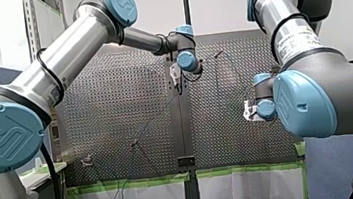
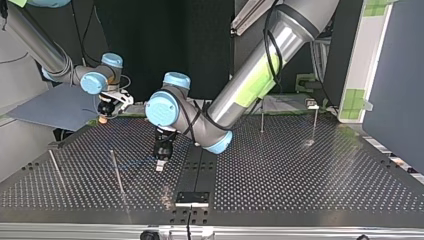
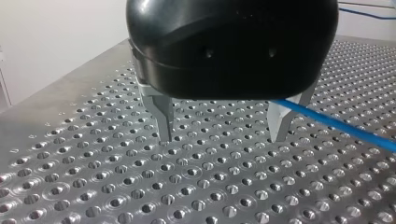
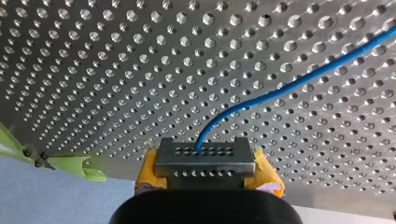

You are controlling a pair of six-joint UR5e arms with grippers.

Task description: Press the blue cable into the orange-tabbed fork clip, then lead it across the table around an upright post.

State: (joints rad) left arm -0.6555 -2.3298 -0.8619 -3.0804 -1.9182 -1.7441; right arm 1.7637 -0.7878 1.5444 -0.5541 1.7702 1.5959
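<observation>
The blue cable (image 4: 299, 79) curves over the perforated table (image 4: 116, 70) into the dark orange-tabbed clip held in my right gripper (image 4: 205, 161), which is shut on it. At the top view's left this gripper (image 2: 104, 117) hovers at the table's far edge. My left gripper (image 3: 222, 135), black with metal fingers (image 3: 163, 121), stands open just above the table. The cable (image 3: 336, 123) runs in beside one finger, and where it goes behind the gripper body is hidden. In the top view my left gripper (image 2: 160, 164) is near the middle, the cable (image 2: 135, 162) faint beside it.
Thin upright posts stand at the top view's left (image 2: 55, 169) (image 2: 118, 174) and far right (image 2: 262, 120) (image 2: 315, 122). A small fixture (image 1: 87, 161) sits near the table's front left corner in the front view. A dark centre strip (image 2: 200, 165) divides the table.
</observation>
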